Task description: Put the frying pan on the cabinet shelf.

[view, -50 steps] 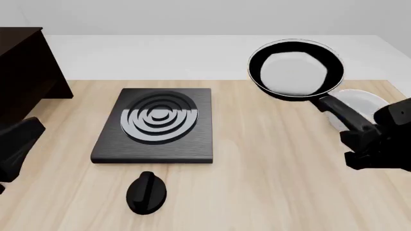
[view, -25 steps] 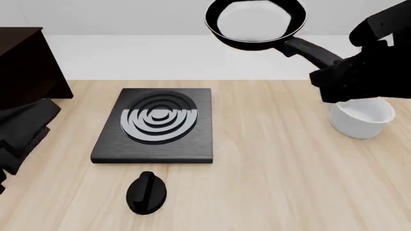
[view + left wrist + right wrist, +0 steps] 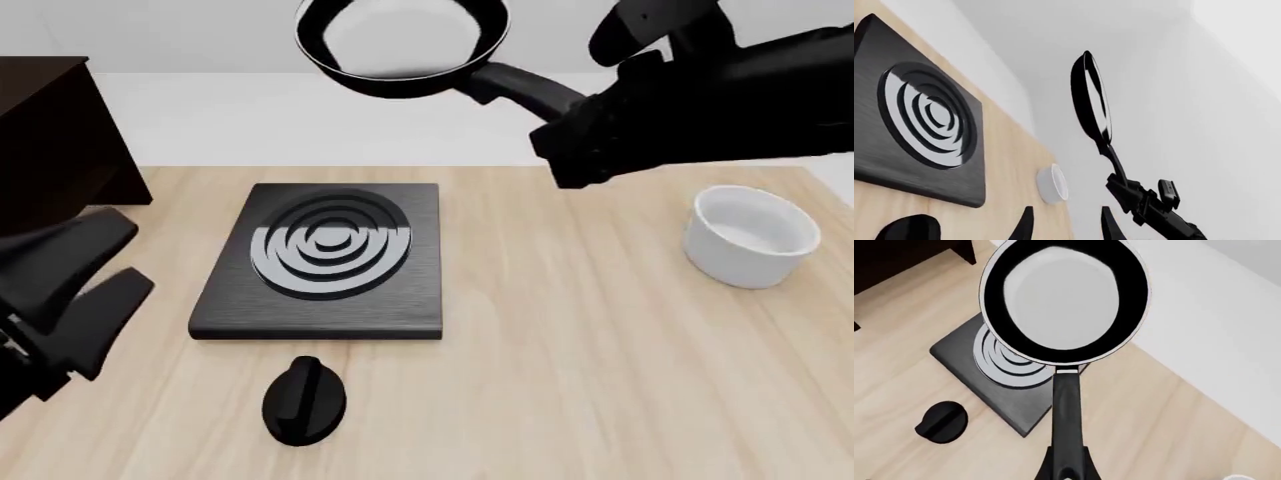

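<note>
Half of cabinet (image 3: pixel 47 140) cut off; right gripper (image 3: pixel 567 125) jaws clamped on frying pan (image 3: pixel 400 40) handle, loop hidden; left gripper (image 3: pixel 1066 227) jaws apart.

The right arm reaches in from the right side of the front view, raised high above the table and stretched toward the left, its right gripper (image 3: pixel 567 125) clamped on the handle of the frying pan (image 3: pixel 400 42) and holding it aloft. In the right wrist view the fingertips (image 3: pixel 1049 467) press against either side of that handle. The left gripper (image 3: pixel 94 270) sits low at the left edge, its two fingers spread apart and holding nothing.
</note>
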